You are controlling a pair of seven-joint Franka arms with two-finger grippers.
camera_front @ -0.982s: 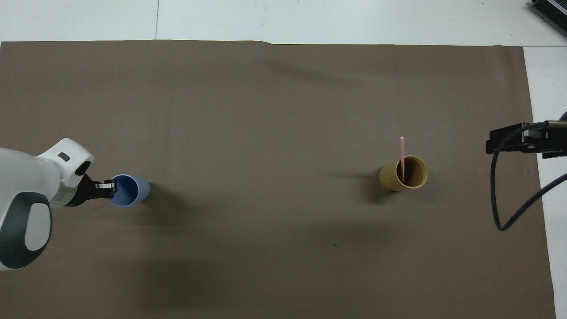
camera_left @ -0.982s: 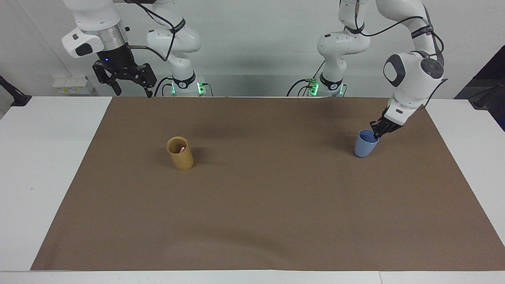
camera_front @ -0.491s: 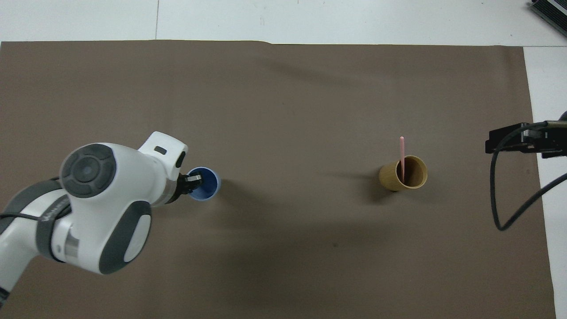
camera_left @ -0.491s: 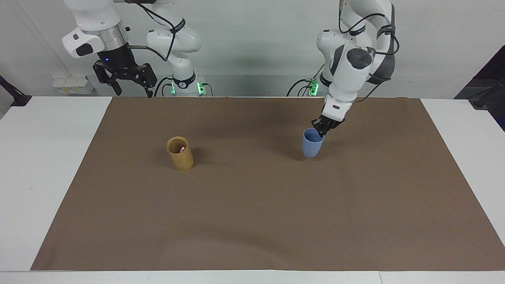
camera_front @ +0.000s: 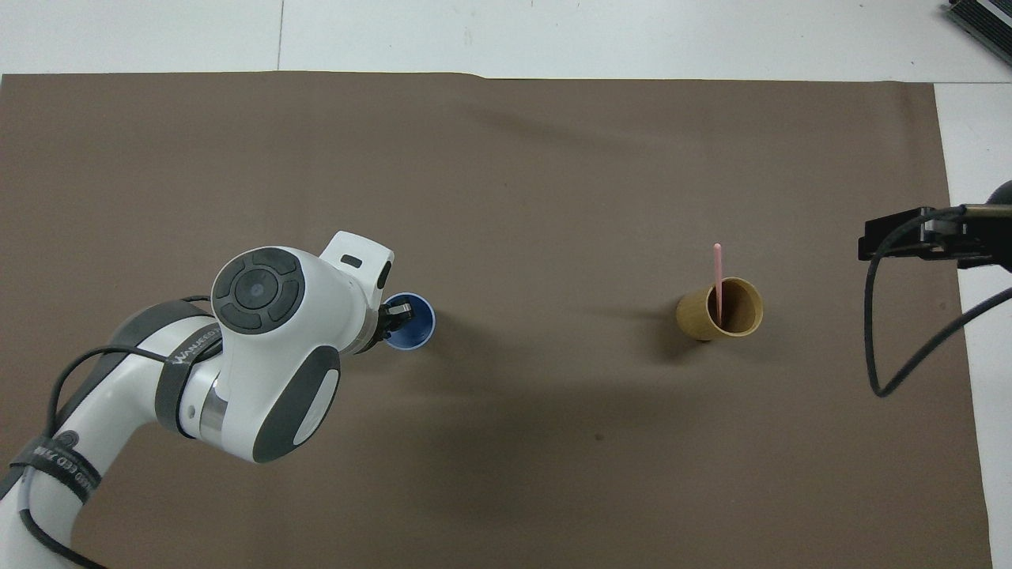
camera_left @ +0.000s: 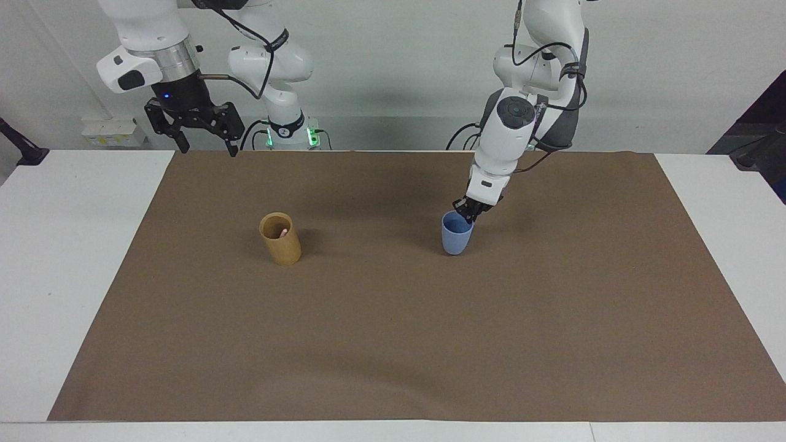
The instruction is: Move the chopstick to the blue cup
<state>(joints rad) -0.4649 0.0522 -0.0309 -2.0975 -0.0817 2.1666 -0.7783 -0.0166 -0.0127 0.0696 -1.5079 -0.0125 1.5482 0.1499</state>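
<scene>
- Over the middle of the mat [camera_left: 393, 344], your left gripper [camera_left: 466, 211] sits at the rim of the blue cup [camera_left: 456, 236], clamped on the rim's edge toward the left arm's end of the mat; from overhead the left arm's wrist covers most of the gripper, so only a fingertip [camera_front: 400, 309] shows inside the cup mouth.
- You can't tell from either view whether the cup's base rests on the mat or is just off it.
- Toward the right arm's end, the chopstick [camera_front: 717, 273] stands in the tan holder [camera_left: 281, 239]; from the facing view you see only a pink tip inside the holder, while overhead shows it leaning out over the rim. Only one stick is visible.
- Your right gripper [camera_left: 202, 132] hangs with its jaws spread wide, holding nothing, above the right arm's end of the mat; overhead it is cut off at the frame's side.
- Since a second ago, the cup has travelled with the left gripper from the left arm's end of the mat to near its centre, closer to the holder. The holder and chopstick have not moved, and the right gripper has barely shifted.
</scene>
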